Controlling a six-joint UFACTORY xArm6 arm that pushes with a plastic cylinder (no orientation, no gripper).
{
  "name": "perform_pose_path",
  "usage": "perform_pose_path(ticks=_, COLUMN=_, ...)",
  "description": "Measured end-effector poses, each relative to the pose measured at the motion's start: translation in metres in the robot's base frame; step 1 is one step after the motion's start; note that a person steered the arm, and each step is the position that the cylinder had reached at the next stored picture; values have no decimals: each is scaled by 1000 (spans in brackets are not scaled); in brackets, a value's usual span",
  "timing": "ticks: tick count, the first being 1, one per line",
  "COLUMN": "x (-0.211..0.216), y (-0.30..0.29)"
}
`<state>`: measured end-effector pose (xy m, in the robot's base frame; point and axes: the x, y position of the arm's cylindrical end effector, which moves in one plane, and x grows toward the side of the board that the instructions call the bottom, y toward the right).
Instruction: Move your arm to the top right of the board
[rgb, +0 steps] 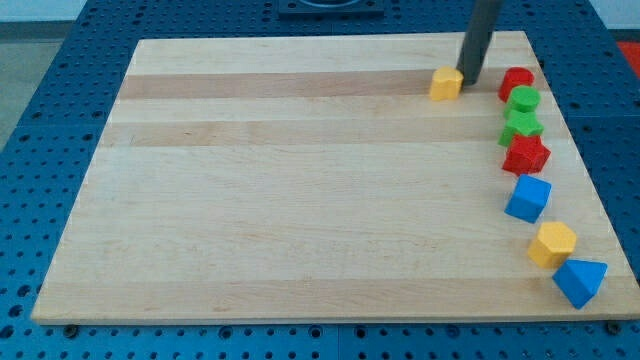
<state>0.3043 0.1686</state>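
Note:
My rod comes down from the view's top and its tip (469, 79) rests on the wooden board (300, 200) near the top right corner. The tip touches or nearly touches the right side of a small yellow heart-shaped block. To the tip's right, a column of blocks runs down the board's right edge: a red block (517, 82), a green round block (523, 99), a green star-like block (521, 125), a red star-like block (526, 155), a blue cube (528, 198), a yellow hexagonal block (552, 243) and a blue triangular block (580, 281).
The board lies on a blue perforated table (60, 120). The board's top edge is just above the tip and its right edge runs close beside the block column.

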Motion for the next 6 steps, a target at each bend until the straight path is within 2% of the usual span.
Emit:
perform_pose_path(ticks=3, x=128, y=-90)
perform_pose_path(ticks=4, x=128, y=-90)
perform_pose_path(ticks=5, x=140, y=-62)
perform_pose_path(ticks=6, x=93, y=-44)
